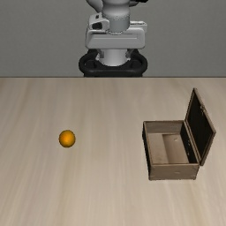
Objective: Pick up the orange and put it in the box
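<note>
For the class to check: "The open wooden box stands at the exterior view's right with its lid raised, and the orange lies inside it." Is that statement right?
Not quite. The orange is not inside the box. It lies on the bare table, apart from the box, toward the exterior view's left, as the exterior view shows. The rest holds: the box is open, at the right, with its lid raised.

The robot (pixel 114 31) was mostly white, smooth and a bit shiny. It had a wide, boxy part (pixel 116 36) with a grey band along its bottom edge. There were dark patches near its top. Under the box was a round white post (pixel 113 56). The post stood on a black ring-shaped base (pixel 88 64).
</note>
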### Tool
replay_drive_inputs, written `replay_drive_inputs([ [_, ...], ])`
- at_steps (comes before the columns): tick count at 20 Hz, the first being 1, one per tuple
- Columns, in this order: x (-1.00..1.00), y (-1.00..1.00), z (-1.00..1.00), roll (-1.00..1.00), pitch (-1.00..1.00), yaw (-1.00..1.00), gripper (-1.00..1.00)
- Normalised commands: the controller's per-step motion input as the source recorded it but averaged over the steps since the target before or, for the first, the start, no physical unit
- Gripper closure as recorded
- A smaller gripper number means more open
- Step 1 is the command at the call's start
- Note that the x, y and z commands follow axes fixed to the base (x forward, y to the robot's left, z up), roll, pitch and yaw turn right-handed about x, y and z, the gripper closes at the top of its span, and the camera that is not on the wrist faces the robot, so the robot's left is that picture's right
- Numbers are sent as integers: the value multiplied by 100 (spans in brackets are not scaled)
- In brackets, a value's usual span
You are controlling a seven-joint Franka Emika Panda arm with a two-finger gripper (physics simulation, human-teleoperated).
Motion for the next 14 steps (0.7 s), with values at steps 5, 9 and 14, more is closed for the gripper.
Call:
replay_drive_inputs([
  [5,0,-100,0,0,0,0,-100],
  [9,0,-100,0,0,0,0,-100],
  [14,0,-100,0,0,0,0,-100],
])
